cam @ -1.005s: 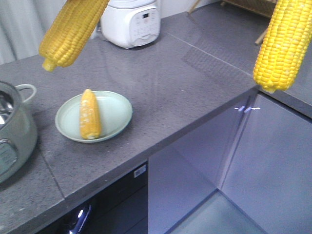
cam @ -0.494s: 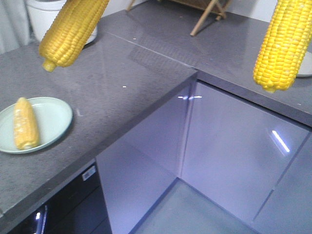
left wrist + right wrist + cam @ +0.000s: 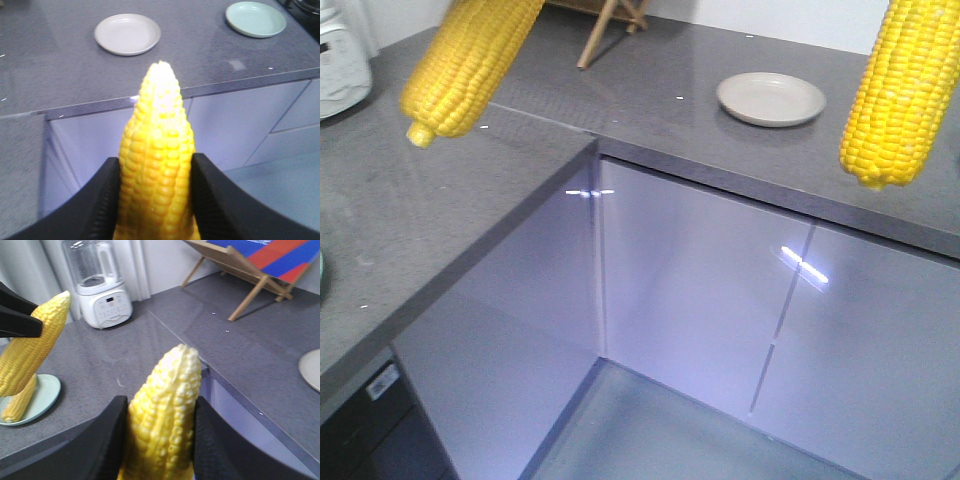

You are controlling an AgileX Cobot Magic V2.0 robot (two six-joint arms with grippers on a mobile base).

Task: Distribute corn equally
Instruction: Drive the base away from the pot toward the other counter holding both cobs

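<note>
Left gripper point(image 3: 156, 172) is clamped on a corn cob point(image 3: 157, 120), jaws pressing both flanks, tip pointing out toward the counter. Right gripper point(image 3: 161, 422) is the same, clenched on a second cob point(image 3: 172, 385). In the front view both held cobs hang in the air, one upper left and one upper right, over the cabinet corner and not above any plate.

Progress, my read: roughly a third done.
- Third cob point(image 3: 12, 407) lies on a pale green plate point(image 3: 47, 390), lower left of the right wrist view.
- Beige plate point(image 3: 127, 33) and second pale green plate point(image 3: 255, 19), along the top of the left wrist view, are both bare.
- Left to do: put one held cob on each bare plate, then let go.

Count:
- Corn cobs: 3 (two gripped, one plated).
- Plates: 3 (two pale green, one beige).
- One cob per plate comes out even.

Also on the grey countertop point(image 3: 380, 200): white blender point(image 3: 100, 285) and wooden stand point(image 3: 240, 275).
</note>
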